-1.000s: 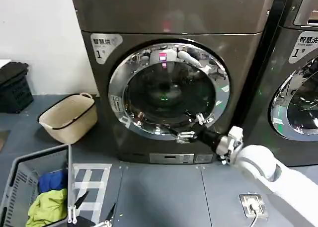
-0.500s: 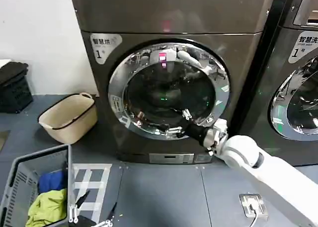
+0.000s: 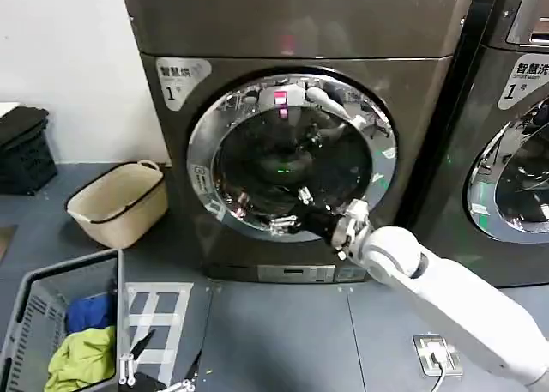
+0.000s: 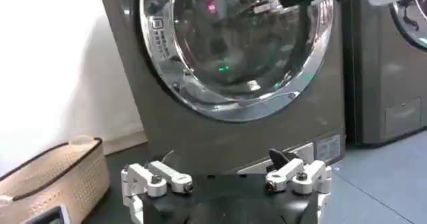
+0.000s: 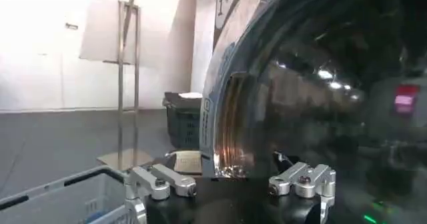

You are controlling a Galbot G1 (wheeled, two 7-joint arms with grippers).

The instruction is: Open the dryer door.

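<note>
Your right gripper [image 3: 287,223], fingers spread open, sits right at the lower part of the big round shiny chrome-rimmed dryer door [image 3: 292,156], shut on the dark bronze-grey dryer [image 3: 292,32], while your left gripper [image 4: 225,179] waits open, low and well apart.

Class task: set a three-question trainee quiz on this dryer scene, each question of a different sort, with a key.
1. True or false: the dryer door is swung wide open.
2. Multiple choice: which claw is up at the door's lower chrome rim? A) right claw B) left claw C) both
3. Short answer: what stands on the floor on the robot's left of the dryer, near the wall?

Key:
1. False; it sits shut in its frame.
2. A; the left claw hangs low, apart from the machine, fingers spread.
3. A cream laundry basket.
</note>
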